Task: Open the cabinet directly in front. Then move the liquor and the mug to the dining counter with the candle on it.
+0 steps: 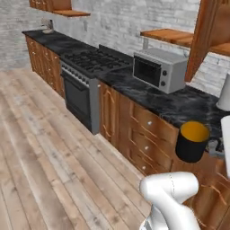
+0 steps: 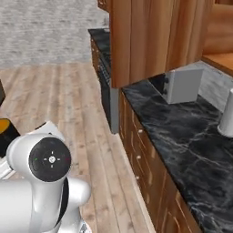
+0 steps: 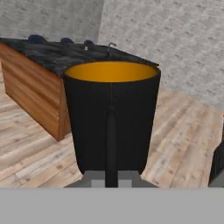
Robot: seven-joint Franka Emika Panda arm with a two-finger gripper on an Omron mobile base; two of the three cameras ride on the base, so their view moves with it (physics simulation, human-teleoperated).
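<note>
Beyond the dining counter (image 3: 52,57), brick wall; fingers (image 3: 111,144) pinch the upright mug (image 3: 111,118).

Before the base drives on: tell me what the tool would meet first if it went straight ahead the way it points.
The mug is shut in the tool. Beyond it, in the hand view, the nearest thing in line looks like the dining counter, its wooden side and black top. Depth is unclear; open floor lies between.
</note>
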